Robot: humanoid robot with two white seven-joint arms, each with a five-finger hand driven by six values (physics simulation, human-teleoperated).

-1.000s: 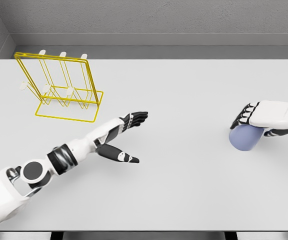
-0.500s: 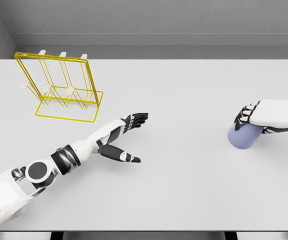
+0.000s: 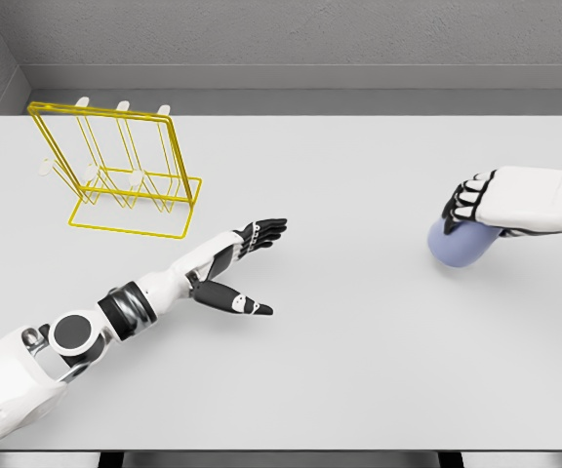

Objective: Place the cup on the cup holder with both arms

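a: what is seen nearest?

b: the left arm [image 3: 96, 327] is seen entering from the lower left, laid out low over the table [image 3: 359, 370] and reaching toward the middle. the left hand [image 3: 237, 263] is held flat with its fingers stretched straight out and the thumb splayed to the side. nothing is held in it.

a: and further out?

b: at the right side, the right hand [image 3: 501, 203] is seen coming in from the right edge. its fingers [image 3: 464, 200] are curled down over the top of the cup [image 3: 461, 244], so the cup is gripped from above. the cup is pale blue and is tilted, with its rounded body showing under the hand. whether it is touching the table or is lifted just off it cannot be told.

a: where is the holder?

b: the holder [image 3: 115, 171] is set at the far left of the table, a yellow wire frame with white-tipped pegs along its top. it is well apart from the cup, and the left hand is found between the two, nearer the holder.
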